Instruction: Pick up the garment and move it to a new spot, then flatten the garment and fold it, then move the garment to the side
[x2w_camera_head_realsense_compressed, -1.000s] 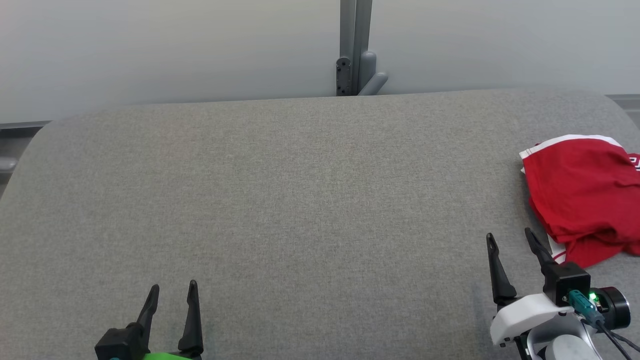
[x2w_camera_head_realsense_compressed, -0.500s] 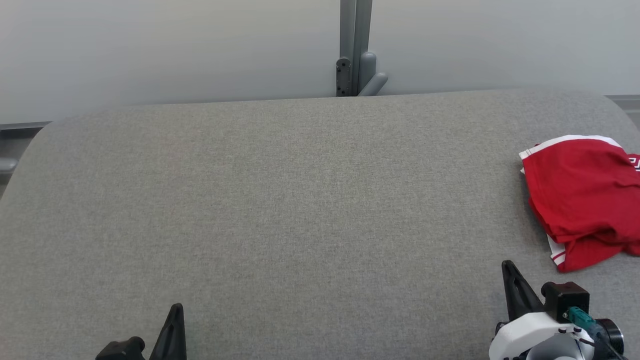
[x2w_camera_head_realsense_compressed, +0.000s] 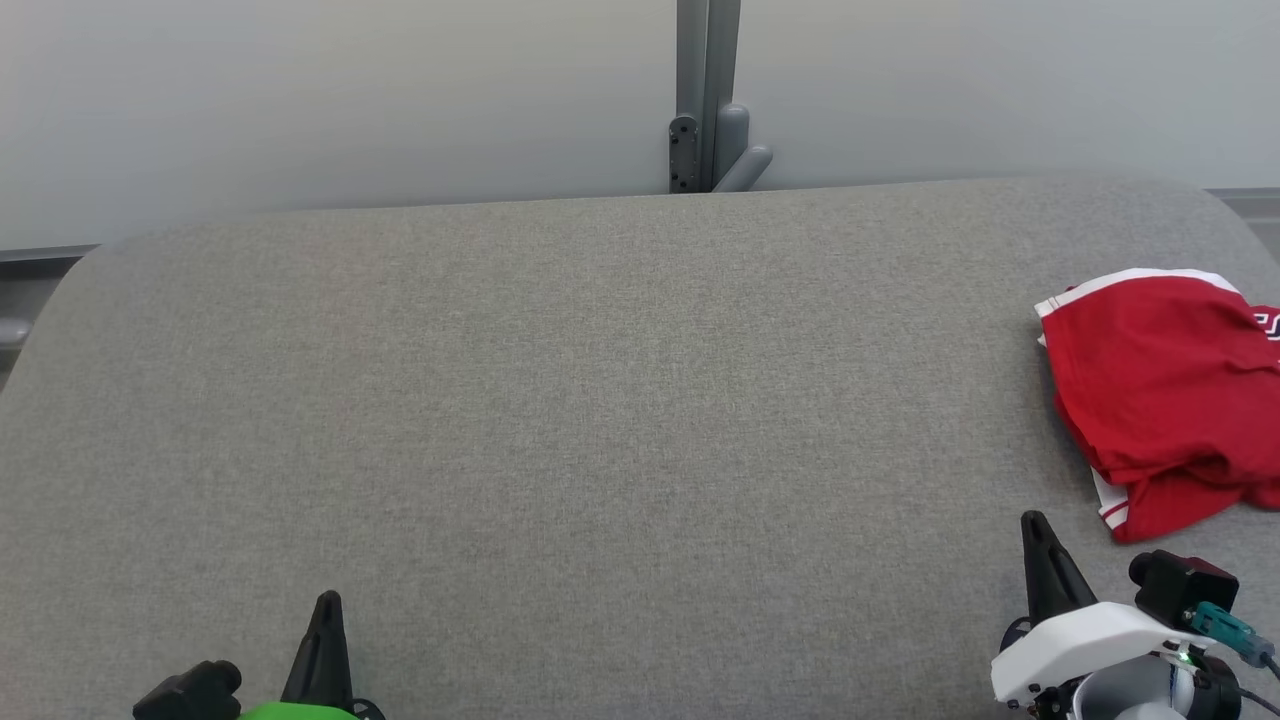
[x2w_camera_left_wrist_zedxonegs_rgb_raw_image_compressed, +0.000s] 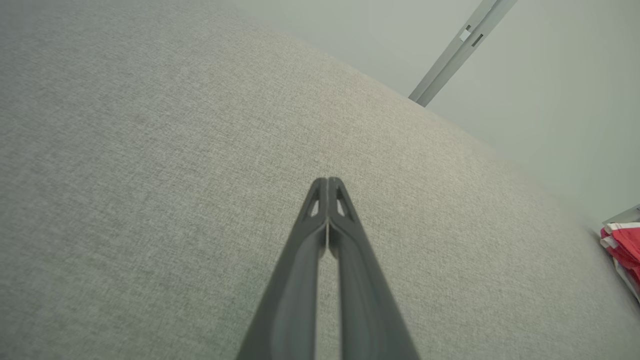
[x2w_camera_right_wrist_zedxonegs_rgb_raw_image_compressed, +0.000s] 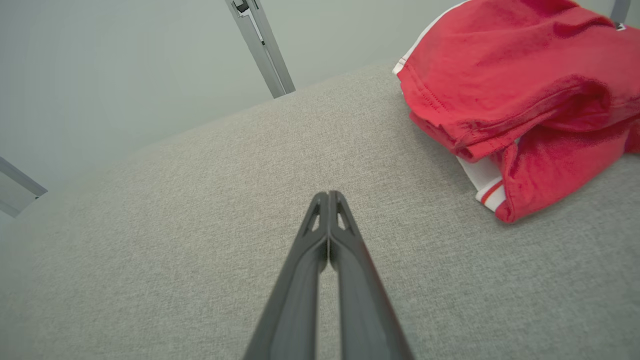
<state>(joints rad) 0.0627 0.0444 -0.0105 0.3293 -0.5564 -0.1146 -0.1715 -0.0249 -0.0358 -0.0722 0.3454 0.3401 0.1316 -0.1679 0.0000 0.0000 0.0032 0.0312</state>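
Your garment (x2w_camera_head_realsense_compressed: 1165, 400) lies folded over at the table's (x2w_camera_head_realsense_compressed: 600, 420) right edge. Left gripper (x2w_camera_head_realsense_compressed: 327, 600), lower left, and right gripper (x2w_camera_head_realsense_compressed: 1034, 522), lower right: fingers pressed together, nothing held.

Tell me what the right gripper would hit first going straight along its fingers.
Probably the grey fabric surface, just beyond the right gripper; the red garment lies off to one side of that line. Depth is unclear.

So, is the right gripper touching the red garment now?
Apart. In the right wrist view, a strip of bare grey padding lies between the shut right gripper and the red garment.
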